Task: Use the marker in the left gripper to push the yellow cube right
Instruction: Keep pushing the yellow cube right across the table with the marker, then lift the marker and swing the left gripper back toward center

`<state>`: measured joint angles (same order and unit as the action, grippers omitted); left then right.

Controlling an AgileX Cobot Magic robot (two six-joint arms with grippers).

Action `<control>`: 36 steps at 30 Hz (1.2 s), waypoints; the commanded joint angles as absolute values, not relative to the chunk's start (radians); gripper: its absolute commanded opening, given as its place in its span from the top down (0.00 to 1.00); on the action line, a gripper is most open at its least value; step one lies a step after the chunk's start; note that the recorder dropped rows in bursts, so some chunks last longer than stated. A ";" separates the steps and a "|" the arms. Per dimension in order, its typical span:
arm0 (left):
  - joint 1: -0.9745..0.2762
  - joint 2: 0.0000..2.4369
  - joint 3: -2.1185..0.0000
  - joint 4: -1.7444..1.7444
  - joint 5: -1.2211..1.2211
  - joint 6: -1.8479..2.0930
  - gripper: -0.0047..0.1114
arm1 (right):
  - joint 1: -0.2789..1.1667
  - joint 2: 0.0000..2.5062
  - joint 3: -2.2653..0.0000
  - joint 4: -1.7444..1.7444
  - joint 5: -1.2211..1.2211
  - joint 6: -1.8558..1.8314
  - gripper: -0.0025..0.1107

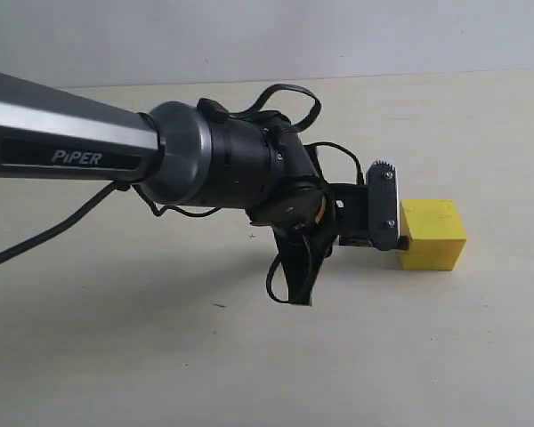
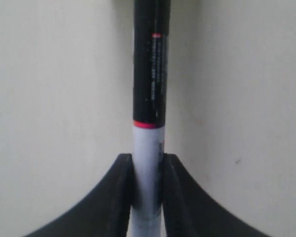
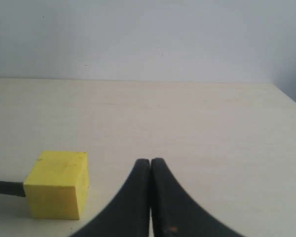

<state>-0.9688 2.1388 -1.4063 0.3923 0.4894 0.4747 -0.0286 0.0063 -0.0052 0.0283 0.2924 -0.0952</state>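
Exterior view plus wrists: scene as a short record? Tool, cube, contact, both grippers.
tool: marker, black and white barrel with a red band
left gripper: jaws shut on the marker's white section
yellow cube: on the table, just right of the left gripper in the exterior view
contact: right wrist view shows the marker's dark end meeting the cube's side; looks touching
right gripper: jaws shut, empty, apart from the cube

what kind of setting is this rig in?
Likely a lab test bench: a plain cream table, a blank pale wall behind it, and only staged props, one yellow cube and a marker clamped in the left gripper.
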 commanded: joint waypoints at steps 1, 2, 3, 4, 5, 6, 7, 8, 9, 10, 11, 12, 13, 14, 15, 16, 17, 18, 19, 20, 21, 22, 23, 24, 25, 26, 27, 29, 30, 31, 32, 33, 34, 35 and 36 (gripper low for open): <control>-0.976 2.138 -1.414 0.392 0.560 0.463 0.96 | -0.034 0.000 0.000 0.027 0.281 -0.100 0.98; -0.972 2.138 -1.414 0.392 0.576 0.463 0.96 | -0.034 0.000 0.000 0.027 0.281 -0.100 0.98; -0.965 2.138 -1.414 0.392 0.602 0.463 0.96 | -0.034 0.000 0.000 0.027 0.281 -0.100 0.98; -0.962 2.138 -1.414 0.392 0.612 0.463 0.96 | -0.034 0.000 0.000 0.027 0.281 -0.100 0.98; -0.955 2.138 -1.414 0.392 0.619 0.457 0.96 | -0.034 0.000 0.000 0.027 0.281 -0.100 0.98; -0.951 2.138 -1.414 0.392 0.619 0.446 0.96 | -0.034 0.000 0.000 0.027 0.281 -0.100 0.98; -0.946 2.138 -1.414 0.392 0.617 0.441 0.96 | -0.034 0.000 0.000 0.027 0.281 -0.100 0.98; -0.946 2.138 -1.414 0.392 0.617 0.438 0.96 | -0.034 0.000 0.000 0.027 0.281 -0.100 0.98; -0.944 2.138 -1.414 0.392 0.617 0.439 0.96 | -0.034 0.000 0.000 0.027 0.281 -0.100 0.98; -0.944 2.138 -1.414 0.392 0.617 0.439 0.96 | -0.034 0.000 0.000 0.027 0.281 -0.100 0.98; -0.944 2.138 -1.414 0.392 0.617 0.439 0.96 | -0.034 0.000 0.000 0.027 0.281 -0.100 0.98; -0.945 2.134 -1.414 0.394 0.629 0.433 0.96 | -0.034 0.000 0.000 0.027 0.281 -0.100 0.98; -0.938 2.127 -1.414 0.394 0.642 0.405 0.96 | -0.034 0.000 0.000 0.027 0.283 -0.100 0.98; -0.928 2.114 -1.414 0.394 0.646 0.359 0.96 | -0.034 0.000 0.000 0.027 0.283 -0.100 0.98; -0.915 2.098 -1.414 0.390 0.653 0.317 0.96 | -0.034 0.000 0.000 0.027 0.283 -0.100 0.98; -0.902 2.084 -1.414 0.389 0.657 0.288 0.96 | -0.034 0.000 0.000 0.027 0.283 -0.100 0.98; -0.890 2.067 -1.414 0.387 0.657 0.242 0.96 | -0.034 0.000 0.000 0.027 0.283 -0.100 0.98; -0.876 2.050 -1.414 0.387 0.657 0.197 0.96 | -0.034 0.000 0.000 0.027 0.283 -0.100 0.98; -0.866 2.035 -1.414 0.387 0.657 0.162 0.96 | -0.034 0.000 0.000 0.027 0.283 -0.100 0.98; -0.852 2.017 -1.414 0.387 0.657 0.113 0.96 | -0.034 0.000 0.000 0.027 0.283 -0.100 0.98; -0.837 2.000 -1.414 0.386 0.657 0.054 0.96 | -0.034 0.000 0.000 0.027 0.283 -0.100 0.98; -0.826 1.986 -1.414 0.384 0.657 -0.010 0.96 | -0.034 0.000 0.000 0.027 0.283 -0.100 0.98; -0.811 1.970 -1.414 0.383 0.657 -0.075 0.96 | -0.034 0.000 0.000 0.027 0.283 -0.100 0.98; -0.797 1.956 -1.414 0.383 0.657 -0.147 0.96 | -0.034 0.000 0.000 0.027 0.283 -0.100 0.98; -0.785 1.944 -1.414 0.383 0.657 -0.211 0.96 | -0.034 0.000 0.000 0.027 0.283 -0.100 0.98; -0.775 1.931 -1.414 0.378 0.657 -0.297 0.96 | -0.034 0.000 0.000 0.027 0.283 -0.100 0.98; -0.765 1.922 -1.414 0.376 0.666 -0.380 0.96 | -0.034 0.000 0.000 0.027 0.283 -0.100 0.98; -0.752 1.908 -1.414 0.361 0.686 -0.495 0.96 | -0.034 0.000 0.000 0.027 0.283 -0.100 0.98; -0.747 1.899 -1.414 0.351 0.696 -0.535 0.96 | -0.034 0.000 0.000 0.027 0.283 -0.100 0.98; -0.743 1.896 -1.414 0.338 0.705 -0.560 0.96 | -0.034 0.000 0.000 0.027 0.283 -0.100 0.98; -0.740 1.893 -1.414 0.329 0.709 -0.570 0.96 | -0.034 0.000 0.000 0.027 0.283 -0.100 0.98; -0.738 1.892 -1.414 0.318 0.715 -0.579 0.96 | -0.034 0.000 0.000 0.027 0.283 -0.100 0.98; -0.737 1.890 -1.414 0.304 0.720 -0.583 0.96 | -0.034 0.000 0.000 0.027 0.283 -0.100 0.98; -0.735 1.890 -1.414 0.281 0.724 -0.583 0.96 | -0.034 0.000 0.000 0.027 0.283 -0.100 0.98; -0.735 1.890 -1.414 0.255 0.724 -0.583 0.96 | -0.034 0.000 0.000 0.027 0.283 -0.100 0.98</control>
